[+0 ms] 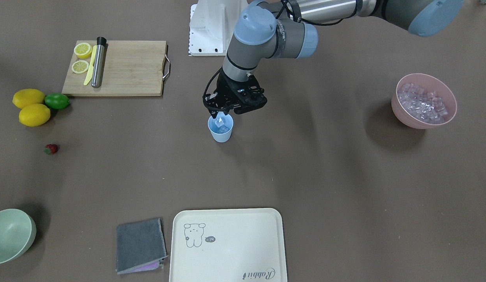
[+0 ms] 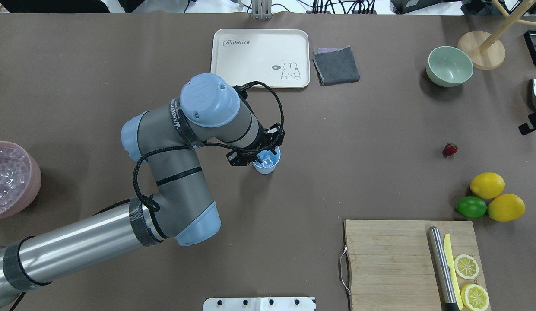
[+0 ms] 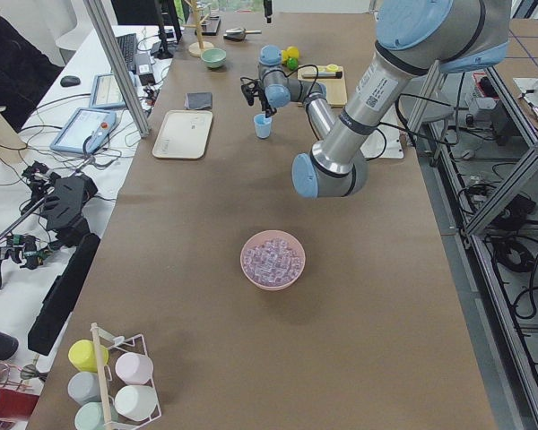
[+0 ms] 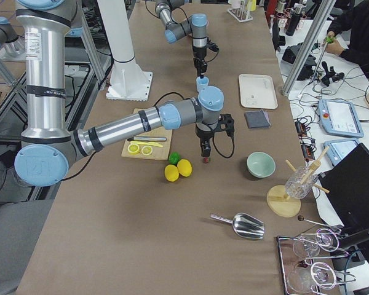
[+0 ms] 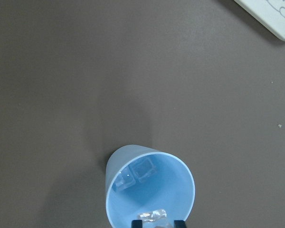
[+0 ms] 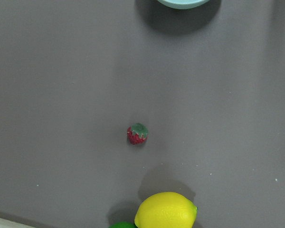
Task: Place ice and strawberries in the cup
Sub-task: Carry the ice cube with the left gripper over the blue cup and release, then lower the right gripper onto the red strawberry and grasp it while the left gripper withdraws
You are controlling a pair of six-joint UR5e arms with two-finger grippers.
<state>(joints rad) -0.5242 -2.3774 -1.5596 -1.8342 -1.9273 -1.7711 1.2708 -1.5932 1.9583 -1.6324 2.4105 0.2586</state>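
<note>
Cup (image 1: 221, 131): light blue, upright on the brown worktop (image 1: 305, 176), mouth up.

Left fingers (image 1: 221, 114): hung directly over the cup's mouth, letting go of one clear ice cube (image 5: 153, 216) just inside the line of the rim.

Ice in cup (image 5: 135, 173): two clear cubes lay side by side on the cup's bottom.

Strawberry (image 1: 51, 149): red with a green cap, lay on the worktop well apart from the cup, toward the robot's right, outside it.

Right fingers (image 4: 204, 152): hung well above the strawberry, far from the cup. They were wide open.

Pink bowl (image 1: 399, 105): well apart from the cup, toward the robot's left, heaped with ice.

Cream tray (image 2: 218, 52): beyond the cup, on the side away from the robot's base.

Cutting board (image 2: 380, 259): toward the robot's right of the cup, nearer the base. It carried two lemon slices, a yellow knife and a steel rod.
</note>
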